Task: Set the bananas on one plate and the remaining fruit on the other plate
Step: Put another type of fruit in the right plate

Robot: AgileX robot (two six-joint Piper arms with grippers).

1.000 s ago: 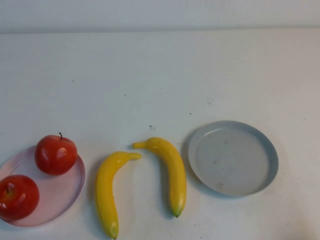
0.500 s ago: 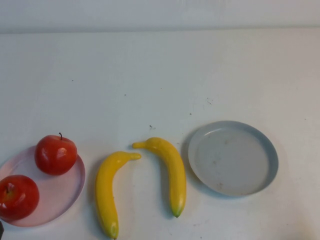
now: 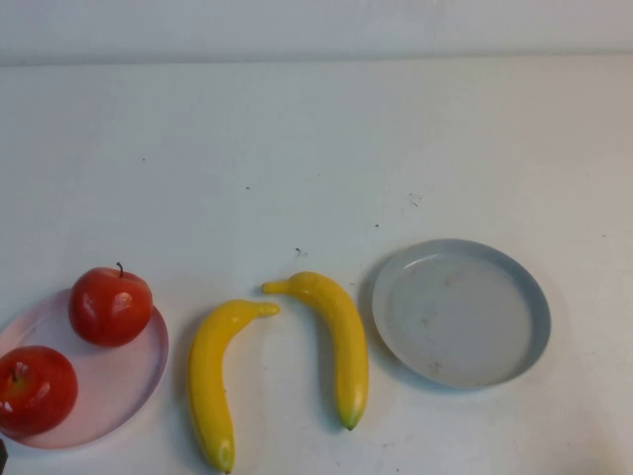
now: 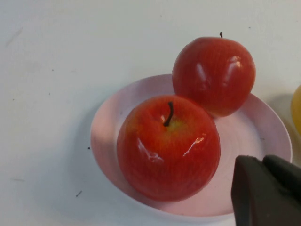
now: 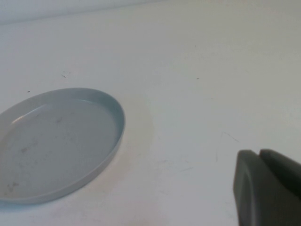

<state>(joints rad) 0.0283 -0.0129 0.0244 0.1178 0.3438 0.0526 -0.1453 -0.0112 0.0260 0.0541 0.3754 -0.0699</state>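
Observation:
Two red apples (image 3: 110, 306) (image 3: 36, 390) sit on the pale pink plate (image 3: 134, 381) at the near left. They also show in the left wrist view, one apple (image 4: 168, 147) in front of the other (image 4: 214, 75) on the pink plate (image 4: 247, 136). Two yellow bananas (image 3: 212, 381) (image 3: 342, 341) lie on the table between the plates. The grey-blue plate (image 3: 460, 313) at the near right is bare; it also shows in the right wrist view (image 5: 56, 141). My left gripper (image 4: 264, 160) is shut and empty above the pink plate's rim. My right gripper (image 5: 258, 153) is shut and empty over the table beside the grey-blue plate.
The white table (image 3: 316, 158) stretches back to a pale wall. A dark bit of the left arm (image 3: 2, 453) shows at the high view's near left corner. A banana's edge (image 4: 297, 108) shows beside the pink plate in the left wrist view.
A dark bit of the left arm has come into the near left corner of the high view. The fruit and plates have not moved.

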